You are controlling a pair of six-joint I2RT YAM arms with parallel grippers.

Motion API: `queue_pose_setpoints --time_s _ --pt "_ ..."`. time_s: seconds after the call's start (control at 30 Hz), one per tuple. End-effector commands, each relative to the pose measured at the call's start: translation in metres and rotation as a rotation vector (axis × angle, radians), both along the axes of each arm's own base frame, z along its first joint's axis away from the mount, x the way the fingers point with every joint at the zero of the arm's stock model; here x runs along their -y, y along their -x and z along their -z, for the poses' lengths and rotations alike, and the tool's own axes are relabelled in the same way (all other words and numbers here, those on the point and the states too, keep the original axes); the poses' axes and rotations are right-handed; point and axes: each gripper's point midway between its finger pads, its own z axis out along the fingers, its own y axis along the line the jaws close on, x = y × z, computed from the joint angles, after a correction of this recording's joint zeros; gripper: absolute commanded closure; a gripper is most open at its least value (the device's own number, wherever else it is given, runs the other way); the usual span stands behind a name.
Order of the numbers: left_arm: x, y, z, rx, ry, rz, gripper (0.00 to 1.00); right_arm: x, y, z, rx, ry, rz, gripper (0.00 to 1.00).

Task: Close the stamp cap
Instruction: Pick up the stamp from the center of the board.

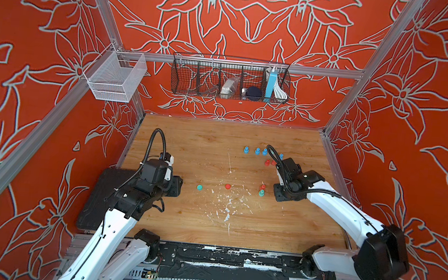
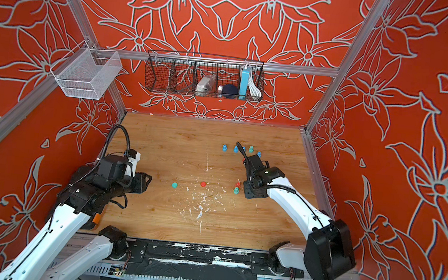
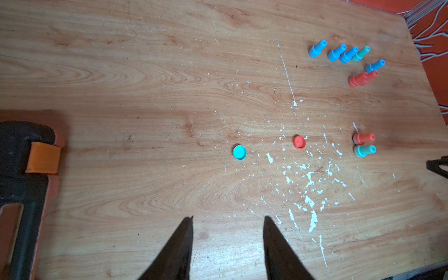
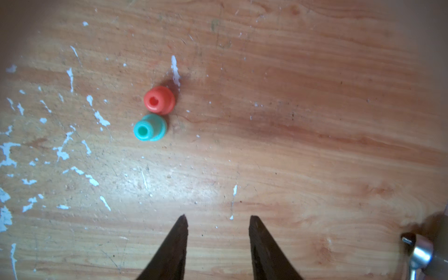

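Wood tabletop [image 1: 189, 143] scuffed, white-flecked; red floral walls [image 1: 256, 23]; wire basket [image 1: 186, 78] behind.

wood table [image 1: 181, 220] holds stamps [image 3: 363, 138], caps [image 3: 239, 152].

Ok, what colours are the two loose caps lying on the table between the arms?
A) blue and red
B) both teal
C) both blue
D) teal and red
D: a teal cap and a red cap lie apart from each other on the bare table, with no blue one loose there.
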Motion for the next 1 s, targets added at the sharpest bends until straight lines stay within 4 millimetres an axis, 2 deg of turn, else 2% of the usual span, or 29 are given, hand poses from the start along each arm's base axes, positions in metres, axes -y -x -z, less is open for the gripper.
queue_pose_setpoints --time_s 0.0,0.23,0.43,0.97 --pt "0.000 -0.001 -0.004 0.019 -0.001 0.008 0.53 -0.013 -0.017 0.000 0.013 -0.014 0.007 0.56" --pt "0.000 -0.001 -0.004 0.022 0.002 0.009 0.53 -0.042 -0.045 0.010 -0.015 -0.070 -0.003 0.56" --pt "-0.002 -0.001 -0.006 0.031 -0.006 0.000 0.53 -0.059 -0.058 0.028 -0.048 -0.083 -0.008 0.56" --pt "-0.003 -0.001 -0.005 0.027 -0.012 -0.002 0.53 -0.067 -0.067 0.054 -0.087 -0.069 -0.010 0.57"
